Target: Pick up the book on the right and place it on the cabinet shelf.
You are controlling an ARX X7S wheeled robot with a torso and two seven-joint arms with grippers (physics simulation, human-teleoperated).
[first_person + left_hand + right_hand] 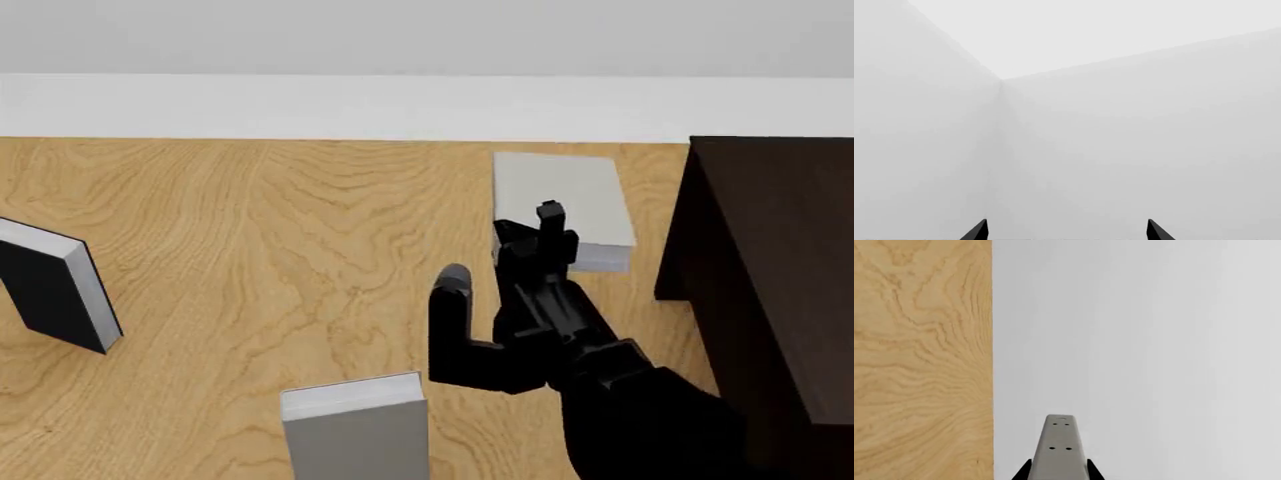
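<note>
- Landmark: dark cabinet [774, 270], at the right edge of the head view, standing on the wood table [267, 260].
- Book [561, 200]: light grey, lying flat on the table just left of the cabinet, a narrow strip of wood between them. White page edge faces the camera.
- Right gripper [547, 225]: black arm reaches forward and sits over the book's near-left corner, left of the cabinet. Fingertip is over the cover; contact can't be confirmed from the head view.
- Right wrist view: grey cover fills most of the frame, wood table along one side, book edge running straight. One pale grey piece [1058, 450] in the middle, pointing along the cover. Two dark fingertips also show, close together on either side of it. Nothing visibly clamped.
- Left gripper [1067, 232]: not in the head view. Left wrist view shows two dark fingertips [977, 231] set wide apart, nothing between them. Camera faces a bare pale wall corner.
- Second grey book [358, 425]: upright near the bottom edge, well left of the cabinet and nearer the camera than the flat one.
- Black book [54, 285]: upright, far left, well apart from the cabinet, white pages showing.
- Cabinet shelf not visible from here; only the dark top and left side show.
</note>
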